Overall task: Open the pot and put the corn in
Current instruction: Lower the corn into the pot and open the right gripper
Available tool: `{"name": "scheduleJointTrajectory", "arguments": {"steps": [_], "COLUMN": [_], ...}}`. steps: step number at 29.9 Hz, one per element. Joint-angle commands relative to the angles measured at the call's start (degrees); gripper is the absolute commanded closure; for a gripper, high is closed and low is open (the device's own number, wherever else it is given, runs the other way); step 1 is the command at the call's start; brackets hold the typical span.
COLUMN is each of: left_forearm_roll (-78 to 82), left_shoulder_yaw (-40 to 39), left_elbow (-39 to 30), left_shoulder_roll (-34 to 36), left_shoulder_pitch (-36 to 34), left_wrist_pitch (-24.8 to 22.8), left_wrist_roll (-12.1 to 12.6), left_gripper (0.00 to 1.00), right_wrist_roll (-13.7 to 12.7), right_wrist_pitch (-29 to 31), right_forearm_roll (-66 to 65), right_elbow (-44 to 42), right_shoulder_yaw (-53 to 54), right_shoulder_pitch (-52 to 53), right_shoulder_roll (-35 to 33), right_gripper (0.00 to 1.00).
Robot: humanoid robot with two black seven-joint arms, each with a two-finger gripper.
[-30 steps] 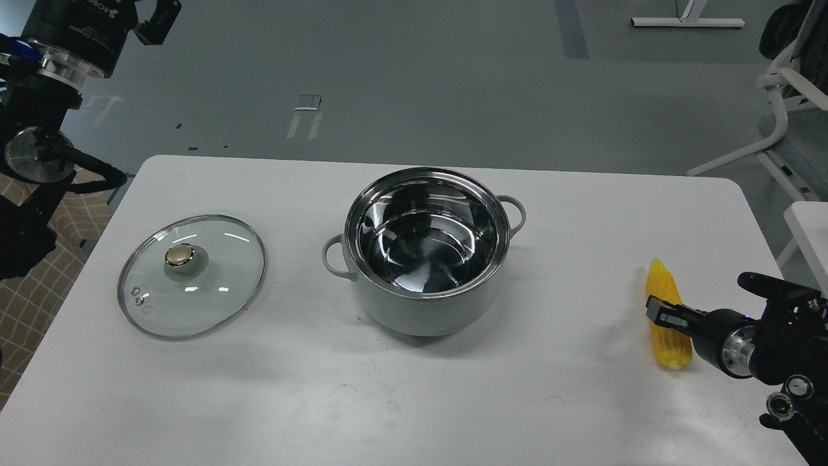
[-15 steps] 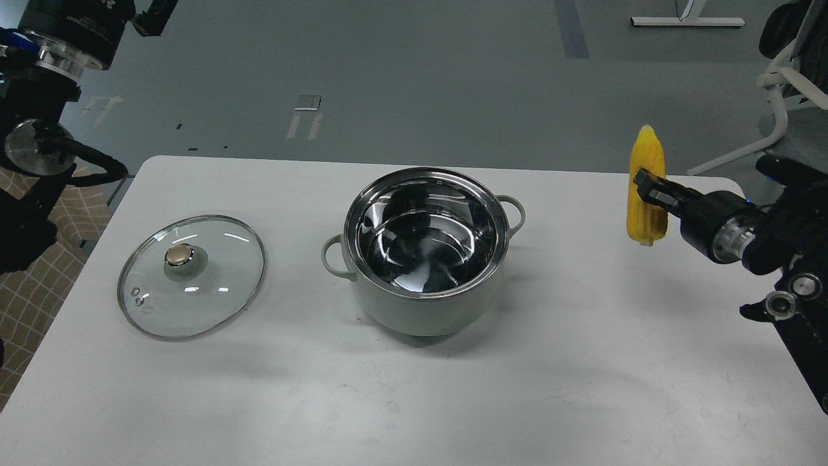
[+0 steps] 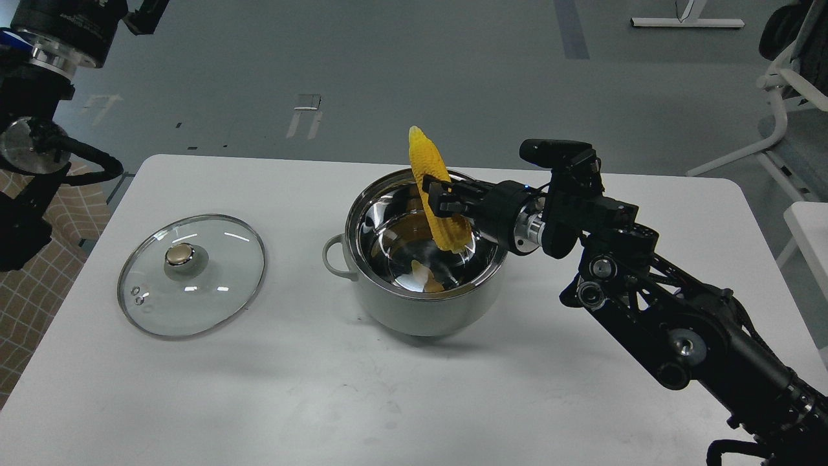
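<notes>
Head view: corn (image 3: 435, 194) held nearly upright over open pot (image 3: 424, 304), right fingers (image 3: 442, 202) clamped on mid-cob. Risk: tall cob tipping over rim on release, rolling across desk (image 3: 414, 401). Left fingers (image 3: 145, 14) raised, far off, opening unclear. Count: one corn, one pot, one lid (image 3: 213, 291).

bright, sharp view; glare inside pot (image 3: 388, 249).

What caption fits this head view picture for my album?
Right gripper holds the corn over the open pot, glass lid resting on the table.
</notes>
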Motion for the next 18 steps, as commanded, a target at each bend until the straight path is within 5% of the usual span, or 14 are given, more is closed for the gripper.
{"name": "scheduleJointTrajectory", "arguments": {"steps": [1, 3, 8, 18], "left_forearm_roll": [0.0, 0.0, 0.0, 0.0], "left_shoulder_yaw": [-0.1, -0.1, -0.2, -0.1], "left_elbow": [0.0, 0.0, 0.0, 0.0], "left_shoulder_roll": [0.0, -0.1, -0.4, -0.4], "left_shoulder_pitch": [-0.3, -0.3, -0.3, -0.3], "left_wrist_pitch": [-0.1, -0.1, 0.0, 0.0], "left_wrist_roll": [0.0, 0.0, -0.1, -0.1], "left_gripper": [0.02, 0.02, 0.02, 0.02], "right_wrist_roll": [0.0, 0.0, 0.2, 0.2], "right_wrist_pitch": [0.0, 0.0, 0.0, -0.1], "right_forearm_roll": [-0.1, -0.1, 0.2, 0.2], "right_elbow": [-1.3, -1.3, -0.8, -0.7], "right_shoulder_yaw": [-2.0, -2.0, -2.2, -2.1], "right_shoulder_pitch": [0.0, 0.0, -0.1, 0.1], "right_shoulder_roll": [-0.1, -0.2, -0.4, -0.2], "right_gripper": [0.97, 0.86, 0.36, 0.13]}}
